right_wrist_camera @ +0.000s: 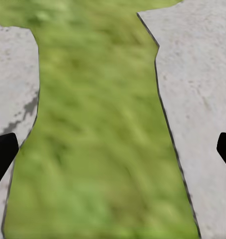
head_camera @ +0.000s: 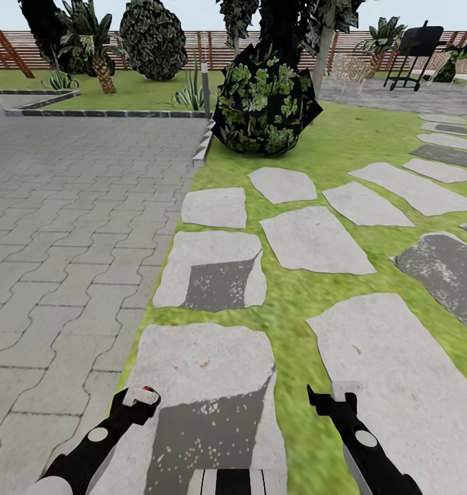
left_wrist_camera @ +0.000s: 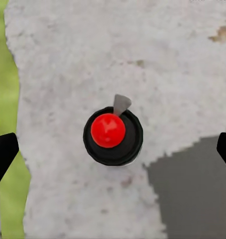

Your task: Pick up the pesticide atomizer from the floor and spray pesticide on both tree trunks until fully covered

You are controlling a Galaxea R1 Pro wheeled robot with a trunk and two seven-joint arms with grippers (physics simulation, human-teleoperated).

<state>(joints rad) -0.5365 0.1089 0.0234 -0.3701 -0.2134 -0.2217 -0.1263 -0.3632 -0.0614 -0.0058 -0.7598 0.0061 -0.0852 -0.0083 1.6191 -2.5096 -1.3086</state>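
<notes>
Below the left gripper (left_wrist_camera: 113,149), on a pale stepping stone (left_wrist_camera: 142,59), a black round object with a red cap (left_wrist_camera: 108,130) and a small grey tab is seen from above; it is taken to be the pesticide atomizer, though its body is hidden under the cap. The left fingers (left_wrist_camera: 3,154) are held wide apart, one on each side of it, not touching. The right gripper (right_wrist_camera: 113,149) is held over a strip of grass (right_wrist_camera: 98,139) between two stones, its fingers (right_wrist_camera: 3,154) likewise apart and empty. Ahead, in the head view, a broad-leaved bush (head_camera: 264,106) is seen at the lawn edge, grey brick paving (head_camera: 75,227) to the left, a slatted fence (head_camera: 212,48) behind.
</notes>
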